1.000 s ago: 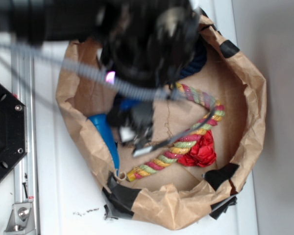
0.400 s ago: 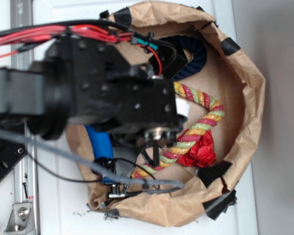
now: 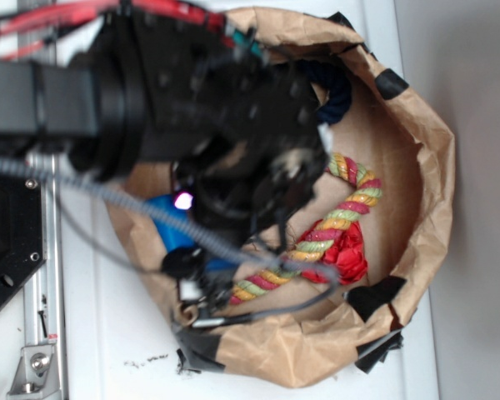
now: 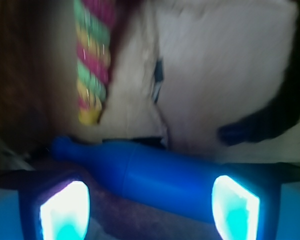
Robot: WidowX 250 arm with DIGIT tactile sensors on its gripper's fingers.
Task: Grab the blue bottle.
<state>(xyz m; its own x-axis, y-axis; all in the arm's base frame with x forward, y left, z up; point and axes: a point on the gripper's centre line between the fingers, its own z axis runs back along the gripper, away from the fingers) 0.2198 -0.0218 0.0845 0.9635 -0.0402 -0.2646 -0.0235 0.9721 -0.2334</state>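
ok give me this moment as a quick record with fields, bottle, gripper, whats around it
target: blue bottle, lying on its side in the paper bag
gripper: gripper, fingers apart, one at either end of the picture with the bottle's body between them
contact: cannot tell if the pads touch the bottle
nearby: multicolour rope and red fabric piece beside it in the bag; dark navy rope at the far edge
occlusion: in the exterior view the arm hides most of the bottle
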